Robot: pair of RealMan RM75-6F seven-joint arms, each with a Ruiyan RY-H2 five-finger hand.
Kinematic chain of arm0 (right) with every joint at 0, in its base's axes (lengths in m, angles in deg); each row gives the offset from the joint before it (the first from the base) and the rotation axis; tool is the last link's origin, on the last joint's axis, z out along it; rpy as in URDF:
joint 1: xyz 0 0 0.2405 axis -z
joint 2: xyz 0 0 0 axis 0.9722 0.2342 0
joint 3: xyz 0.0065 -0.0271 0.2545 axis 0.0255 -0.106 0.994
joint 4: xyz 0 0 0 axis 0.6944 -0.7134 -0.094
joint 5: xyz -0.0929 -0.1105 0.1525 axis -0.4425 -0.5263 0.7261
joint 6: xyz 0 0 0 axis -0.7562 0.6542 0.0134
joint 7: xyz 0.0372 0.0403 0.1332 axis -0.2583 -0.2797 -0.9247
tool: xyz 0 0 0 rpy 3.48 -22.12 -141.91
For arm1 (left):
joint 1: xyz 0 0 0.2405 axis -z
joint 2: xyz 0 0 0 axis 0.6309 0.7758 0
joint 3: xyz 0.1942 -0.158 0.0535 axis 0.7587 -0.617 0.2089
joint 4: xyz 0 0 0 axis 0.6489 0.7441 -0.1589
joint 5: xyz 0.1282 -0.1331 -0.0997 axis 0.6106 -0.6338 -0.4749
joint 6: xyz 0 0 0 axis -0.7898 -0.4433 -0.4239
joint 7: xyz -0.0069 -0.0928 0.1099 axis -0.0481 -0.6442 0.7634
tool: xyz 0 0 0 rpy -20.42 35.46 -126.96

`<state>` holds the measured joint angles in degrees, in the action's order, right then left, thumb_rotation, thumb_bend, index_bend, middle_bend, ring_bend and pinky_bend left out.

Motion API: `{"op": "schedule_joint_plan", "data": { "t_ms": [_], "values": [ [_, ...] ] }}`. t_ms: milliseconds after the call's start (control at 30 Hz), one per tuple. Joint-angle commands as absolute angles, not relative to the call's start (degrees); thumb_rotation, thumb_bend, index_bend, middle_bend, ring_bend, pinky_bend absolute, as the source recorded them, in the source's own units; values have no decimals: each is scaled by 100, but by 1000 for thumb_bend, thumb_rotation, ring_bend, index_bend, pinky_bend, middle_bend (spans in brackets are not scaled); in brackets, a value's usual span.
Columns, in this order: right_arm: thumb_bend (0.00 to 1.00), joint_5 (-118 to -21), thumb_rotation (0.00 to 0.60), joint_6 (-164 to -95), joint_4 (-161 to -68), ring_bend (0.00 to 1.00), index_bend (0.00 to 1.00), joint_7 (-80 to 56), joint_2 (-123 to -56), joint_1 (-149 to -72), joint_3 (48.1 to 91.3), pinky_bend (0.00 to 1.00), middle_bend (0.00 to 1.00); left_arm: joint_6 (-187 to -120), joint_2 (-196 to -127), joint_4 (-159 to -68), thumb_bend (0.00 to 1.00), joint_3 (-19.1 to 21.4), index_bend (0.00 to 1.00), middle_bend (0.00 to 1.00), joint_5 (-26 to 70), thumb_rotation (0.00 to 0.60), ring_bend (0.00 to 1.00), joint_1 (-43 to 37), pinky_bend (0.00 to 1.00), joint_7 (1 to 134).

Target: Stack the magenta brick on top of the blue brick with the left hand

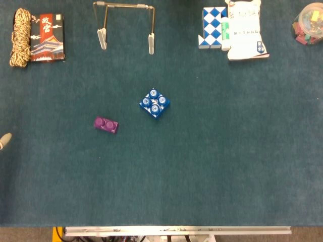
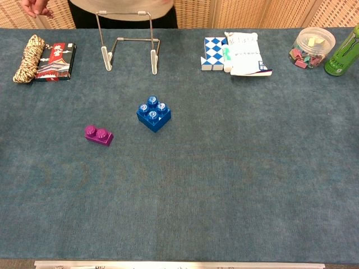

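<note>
A small magenta brick (image 1: 106, 124) (image 2: 99, 134) with two studs lies on the teal table cloth. To its right and a little farther back sits the square blue brick (image 1: 155, 103) (image 2: 153, 114), studs up, turned like a diamond. The two bricks are apart, with a gap of cloth between them. Only a pale tip of my left hand (image 1: 4, 140) shows at the left edge of the head view, well left of the magenta brick; its pose is hidden. The chest view shows neither of my hands. My right hand appears in neither view.
Along the back edge stand a rope coil (image 1: 20, 37), a red-and-black box (image 1: 47, 38), a metal wire stand (image 1: 126, 27), a blue-white snake puzzle (image 1: 212, 27), a white packet (image 1: 245, 31), a plastic jar (image 2: 313, 47) and a green can (image 2: 343, 53).
</note>
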<state>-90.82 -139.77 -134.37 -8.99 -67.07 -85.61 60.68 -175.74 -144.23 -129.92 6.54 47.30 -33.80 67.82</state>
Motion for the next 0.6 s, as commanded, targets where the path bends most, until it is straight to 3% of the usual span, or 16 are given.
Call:
{"op": "schedule_joint_plan", "data": {
  "t_ms": [33,600],
  "values": [
    [341,-9080,600,-13954,-13401,292,379,-942,-6722,-8593,6090,440,304,-17575,-14463,-12922,53,658,125,312,4725,600,263,-3388,416,6767],
    [341,-8977,600,-13825,-13366,292,380,-1044,-6699,-8686,6137,426,304,-17515,-14595,-12767,53,628,120,279,4655,600,259,-3372,423,6625]
  ]
}}
